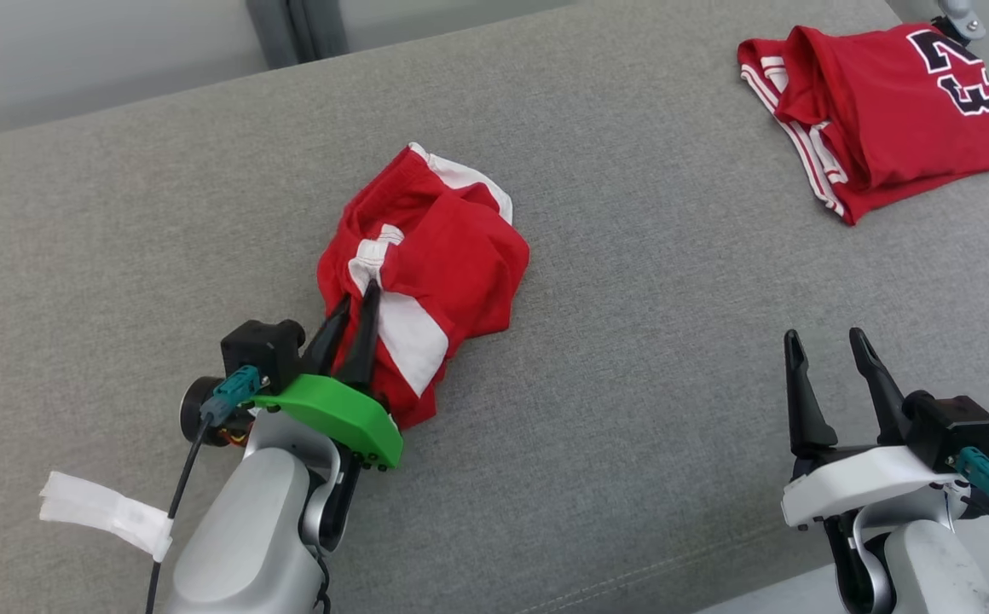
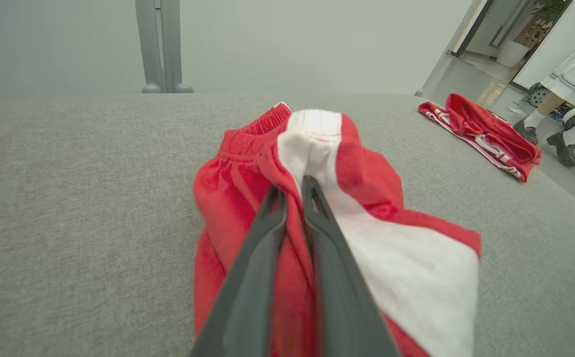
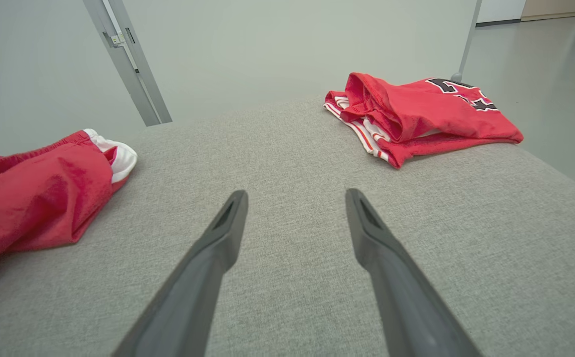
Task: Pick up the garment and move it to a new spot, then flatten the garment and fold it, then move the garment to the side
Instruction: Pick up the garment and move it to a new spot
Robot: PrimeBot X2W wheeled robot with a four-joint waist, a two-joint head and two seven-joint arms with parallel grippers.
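The garment (image 1: 452, 256), a crumpled pair of red shorts with white side panels, lies bunched near the middle of the grey fabric surface (image 1: 656, 358). My left gripper (image 1: 358, 296) reaches into its near edge, and in the left wrist view the two dark fingers (image 2: 262, 233) stand almost together with a fold of the garment (image 2: 367, 198) pinched between them. My right gripper (image 1: 827, 341) hovers open over bare fabric at the lower right, well apart from the shorts. In the right wrist view the garment (image 3: 34, 198) lies far left of my right gripper (image 3: 295, 198).
A folded red jersey (image 1: 878, 111) with black numerals lies at the far right corner, near the surface's edge. A strip of white tape (image 1: 102, 512) hangs by my left forearm. A person's legs (image 2: 560, 124) stand on the floor beyond the right edge. A grey post (image 2: 161, 44) rises behind.
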